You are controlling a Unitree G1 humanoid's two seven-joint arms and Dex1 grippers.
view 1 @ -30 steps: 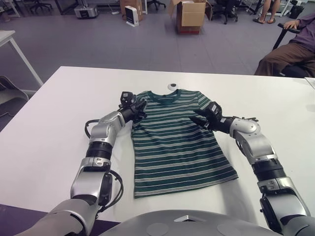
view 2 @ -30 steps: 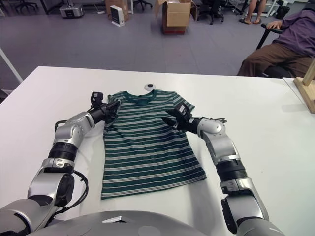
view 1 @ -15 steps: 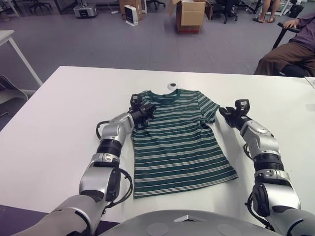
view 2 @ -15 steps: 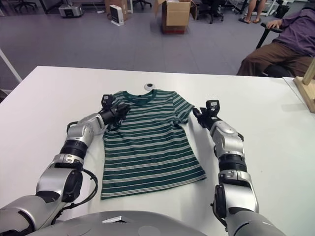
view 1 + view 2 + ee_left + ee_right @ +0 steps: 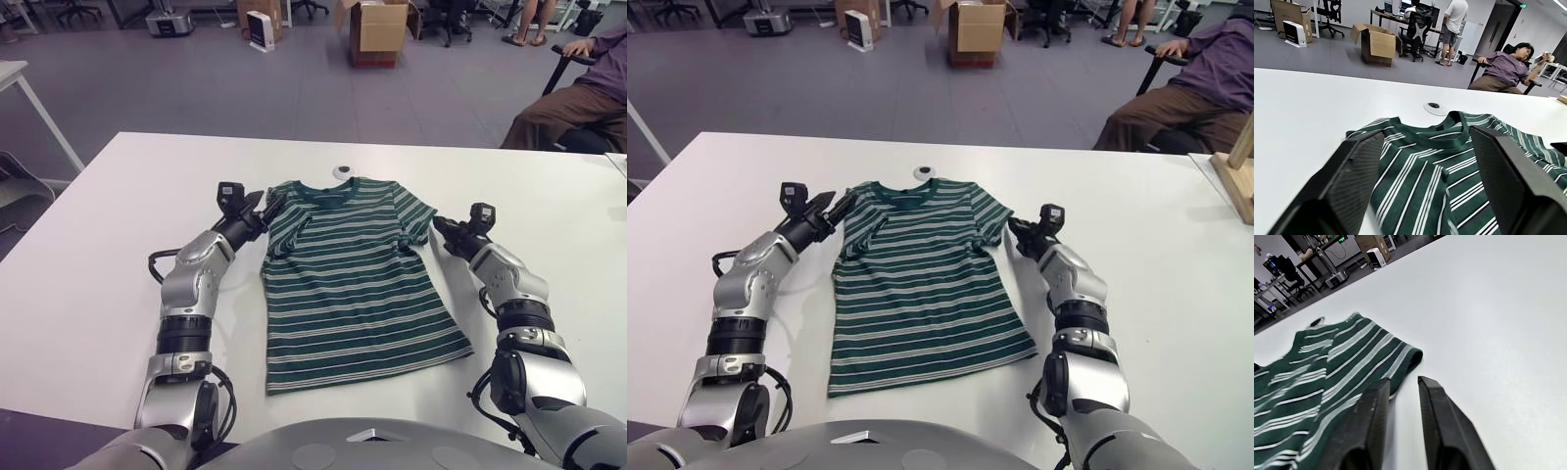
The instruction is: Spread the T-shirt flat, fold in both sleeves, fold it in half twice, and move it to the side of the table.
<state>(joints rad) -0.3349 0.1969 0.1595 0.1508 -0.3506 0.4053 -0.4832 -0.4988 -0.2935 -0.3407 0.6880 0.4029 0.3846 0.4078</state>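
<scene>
**Both claws have come off the shirt and gone out to its sides**

Both claws were on the shirt's shoulders a second ago. The right claw [image 5: 442, 228] pulled away first, and the right sleeve [image 5: 416, 210] came out with it. Now the left claw [image 5: 263, 206] has slid off to the left too.

The shirt [image 5: 353, 279] lies in the middle of the white desk [image 5: 88, 264]. Its neck points away from the robot and its body looks smooth. The right sleeve is spread out flat, and its tip is just beside the right claw. The left sleeve [image 5: 274, 227] looks a bit bunched up against the body. It is hard to tell if it is fully out.

The left claw is wide open and holds nothing. It is raised above the desk by the shirt's left shoulder. The right claw has only a small gap between its fingers, and nothing is in that gap.

I think the spreading step is nearly done. The left sleeve may need one more tug. After that the sleeves can be folded in, and then come the two folds in half. None of the folding looks started yet.
</scene>
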